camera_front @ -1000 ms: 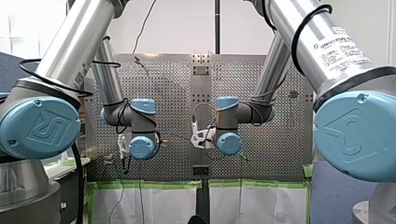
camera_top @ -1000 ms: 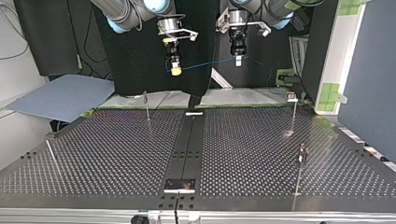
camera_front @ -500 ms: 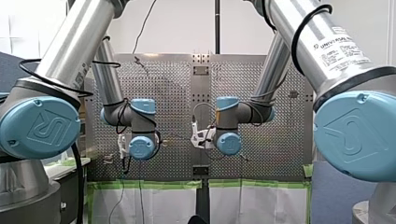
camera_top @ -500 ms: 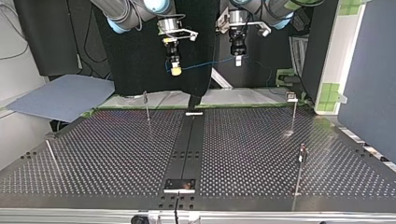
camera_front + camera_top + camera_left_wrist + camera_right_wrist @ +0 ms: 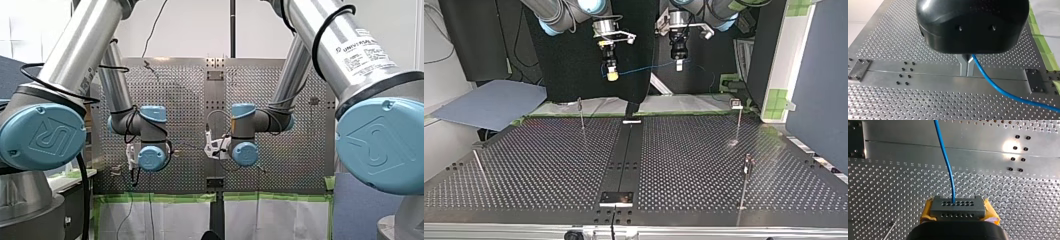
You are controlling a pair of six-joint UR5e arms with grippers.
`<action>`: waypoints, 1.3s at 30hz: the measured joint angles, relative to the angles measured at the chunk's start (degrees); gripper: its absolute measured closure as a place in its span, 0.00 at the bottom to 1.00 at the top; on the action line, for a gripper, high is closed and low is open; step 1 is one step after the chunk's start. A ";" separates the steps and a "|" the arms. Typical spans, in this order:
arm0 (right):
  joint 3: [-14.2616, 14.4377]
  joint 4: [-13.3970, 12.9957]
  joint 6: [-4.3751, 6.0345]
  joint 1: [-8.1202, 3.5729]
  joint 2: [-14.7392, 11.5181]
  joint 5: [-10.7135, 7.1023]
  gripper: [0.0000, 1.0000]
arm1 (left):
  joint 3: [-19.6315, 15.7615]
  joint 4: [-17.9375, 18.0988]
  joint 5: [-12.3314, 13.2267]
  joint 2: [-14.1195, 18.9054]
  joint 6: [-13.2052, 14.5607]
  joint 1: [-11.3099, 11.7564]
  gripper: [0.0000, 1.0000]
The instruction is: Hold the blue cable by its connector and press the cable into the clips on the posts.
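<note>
Blue cable [image 5: 1023, 100] ends unseen, seemingly pinched, in my left gripper [image 5: 967, 72].

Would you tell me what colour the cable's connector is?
Dark grey connector, clearest in the right wrist view.

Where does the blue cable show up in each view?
Front view: not discernible between the wrists.
Top view: blue cable strung from my right gripper to my left gripper.
Left wrist view: exits the shut jaws, trailing off to one side.
Right wrist view: runs ahead from the gripped connector.
Shared landmark: the table's smooth centre strip.
</note>
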 joint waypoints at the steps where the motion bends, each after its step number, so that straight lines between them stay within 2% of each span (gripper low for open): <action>1: 0.00 0.00 0.00 0.00 0.00 0.00 1.00 | 0.00 0.00 0.00 0.00 0.00 0.00 1.00; 14: -0.05 0.05 -0.04 0.05 0.06 0.06 1.00 | 0.00 -0.05 0.07 -0.04 0.06 -0.04 1.00; 17: -0.29 0.79 -0.18 0.79 0.79 0.35 1.00 | -0.01 -0.08 0.05 -0.03 0.08 -0.03 1.00; 21: -0.41 1.71 -0.24 2.78 2.79 0.50 1.00 | -0.01 -0.08 0.07 -0.07 0.14 -0.02 1.00; 24: -0.42 1.87 -0.26 3.71 4.30 0.52 1.00 | -0.01 -0.09 0.08 -0.07 0.17 -0.01 1.00; 31: -0.44 1.92 -0.26 4.11 7.37 0.53 1.00 | 0.00 -0.09 0.09 -0.09 0.18 0.00 1.00; 39: -0.44 1.93 -0.26 4.13 7.98 0.53 1.00 | -0.30 -0.38 0.39 -0.32 0.48 -0.08 1.00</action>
